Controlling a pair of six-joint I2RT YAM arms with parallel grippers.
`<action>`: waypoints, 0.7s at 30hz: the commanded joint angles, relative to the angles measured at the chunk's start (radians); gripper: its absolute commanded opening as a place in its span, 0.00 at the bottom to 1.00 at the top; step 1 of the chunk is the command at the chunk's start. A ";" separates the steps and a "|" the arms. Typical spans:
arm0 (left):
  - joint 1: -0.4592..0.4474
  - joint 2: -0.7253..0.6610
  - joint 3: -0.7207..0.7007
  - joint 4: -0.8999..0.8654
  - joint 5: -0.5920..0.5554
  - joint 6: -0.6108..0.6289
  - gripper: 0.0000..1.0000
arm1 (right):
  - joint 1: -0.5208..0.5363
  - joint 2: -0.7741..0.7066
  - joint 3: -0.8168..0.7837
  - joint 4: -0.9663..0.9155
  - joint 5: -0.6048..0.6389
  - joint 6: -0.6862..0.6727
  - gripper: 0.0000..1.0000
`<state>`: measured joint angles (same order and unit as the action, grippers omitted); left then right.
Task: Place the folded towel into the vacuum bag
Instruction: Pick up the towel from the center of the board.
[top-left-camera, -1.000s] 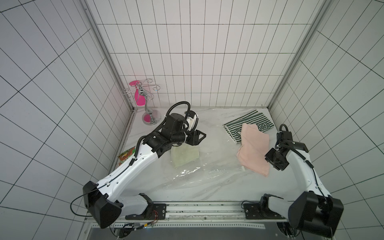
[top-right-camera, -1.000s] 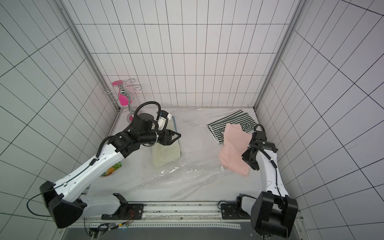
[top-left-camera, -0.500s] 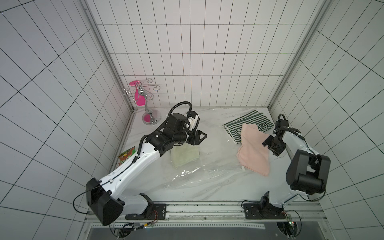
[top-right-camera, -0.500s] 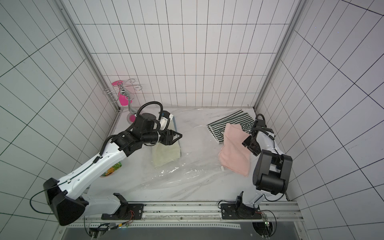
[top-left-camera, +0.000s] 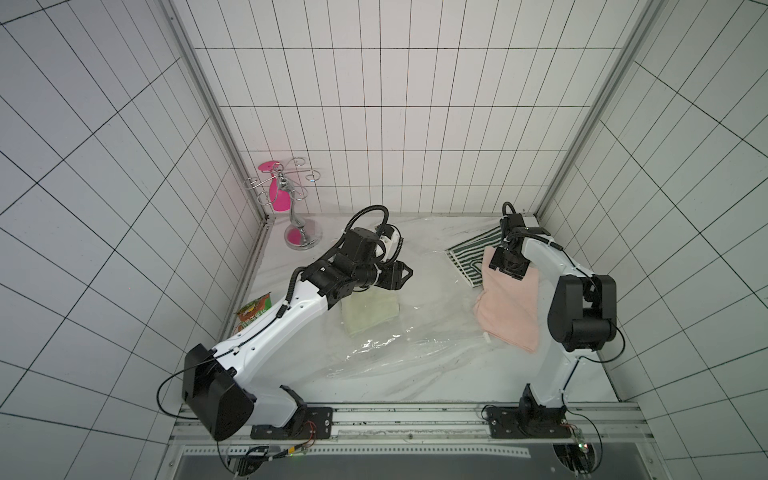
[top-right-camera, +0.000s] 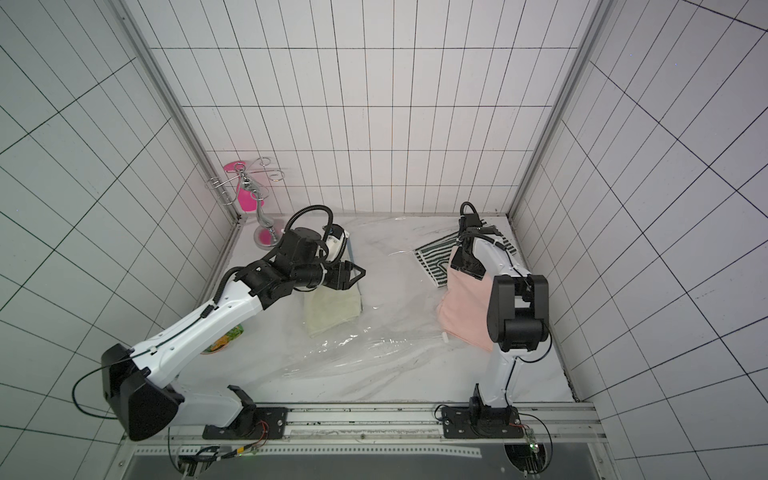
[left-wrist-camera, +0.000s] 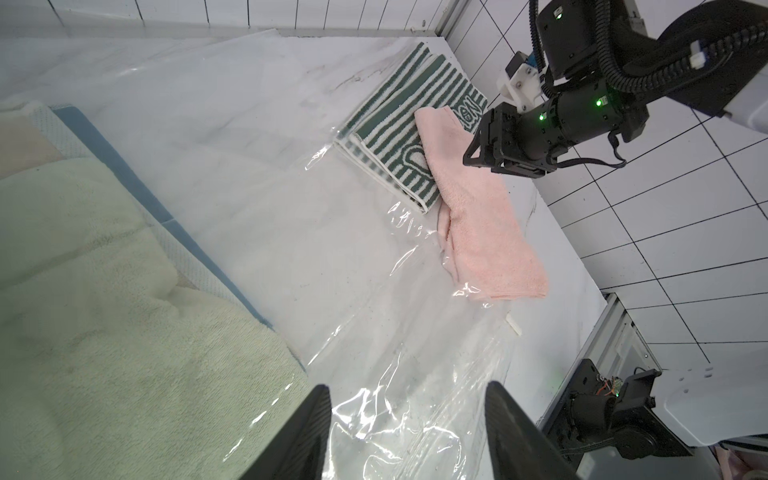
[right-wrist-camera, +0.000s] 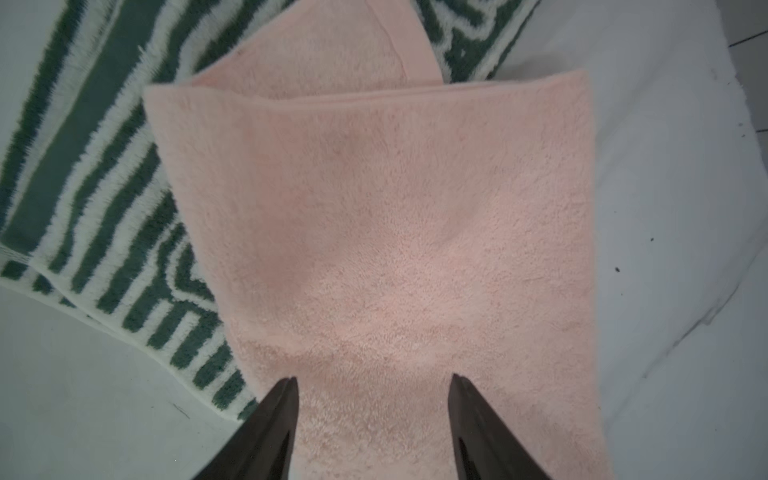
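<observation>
Pink folded towel (top-left-camera: 509, 307) lying outside the vacuum bag (top-left-camera: 415, 345), both grippers released.
It rests on the right side of the table (top-left-camera: 436, 388), its far end over a green-striped mat (top-left-camera: 465, 259) and one edge touching the clear bag spread across the middle. The right gripper (right-wrist-camera: 374, 378) hovers just above it, jaws apart and empty. The left gripper (left-wrist-camera: 409, 386), also apart and empty, hangs over the bag beside a pale green towel (top-left-camera: 370, 316).

Pink towel (top-left-camera: 509, 307): plain salmon. Striped towel (top-left-camera: 467, 259) under its far end: dark green and white. Pale towel (top-left-camera: 370, 313) opposite: yellow-green. Vacuum bag (top-left-camera: 415, 345): clear, glossy. Table (top-left-camera: 436, 386): white, grey-veined.
</observation>
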<state>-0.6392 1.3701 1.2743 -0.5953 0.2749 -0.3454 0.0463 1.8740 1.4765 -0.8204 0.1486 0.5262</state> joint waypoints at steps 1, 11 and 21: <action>0.005 -0.004 -0.017 0.011 -0.037 0.010 0.62 | 0.054 -0.055 -0.081 -0.037 0.014 0.029 0.59; 0.004 -0.015 -0.016 0.006 -0.017 0.007 0.62 | 0.119 -0.025 -0.134 -0.080 0.070 0.081 0.60; 0.005 -0.029 -0.024 0.011 0.004 -0.003 0.62 | 0.117 0.041 -0.127 -0.042 0.050 0.062 0.61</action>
<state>-0.6392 1.3651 1.2560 -0.5953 0.2680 -0.3473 0.1577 1.8828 1.3563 -0.8547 0.2008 0.5823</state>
